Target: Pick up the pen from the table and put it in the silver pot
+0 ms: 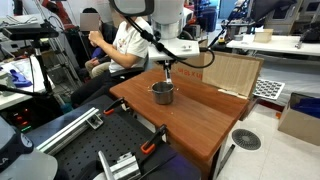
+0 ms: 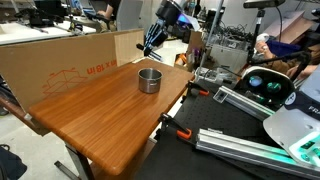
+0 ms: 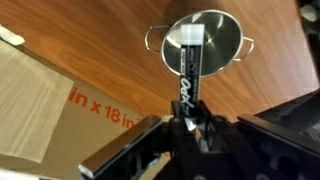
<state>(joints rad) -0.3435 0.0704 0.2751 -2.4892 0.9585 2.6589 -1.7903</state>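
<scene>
One cardboard box (image 3: 40, 95) flanks the table (image 3: 100, 40); gripper (image 3: 190, 122) clamps pen (image 3: 190, 65) above silver pot (image 3: 233, 35).

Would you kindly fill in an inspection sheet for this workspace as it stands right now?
Surface: reddish-brown wooden table, smooth, carrying only the pot.
Job's things: silver pot upright on the table; pen held in the air, its whitish end over the pot's opening in the wrist view.
Clutter: nothing seen on the tabletop; a cardboard box stands along its edge.
Grippers: gripper shut on the pen, above the pot.
Cables: a dark cable loops off the arm.
Surroundings: a seated person; orange clamps at the table edge.
</scene>
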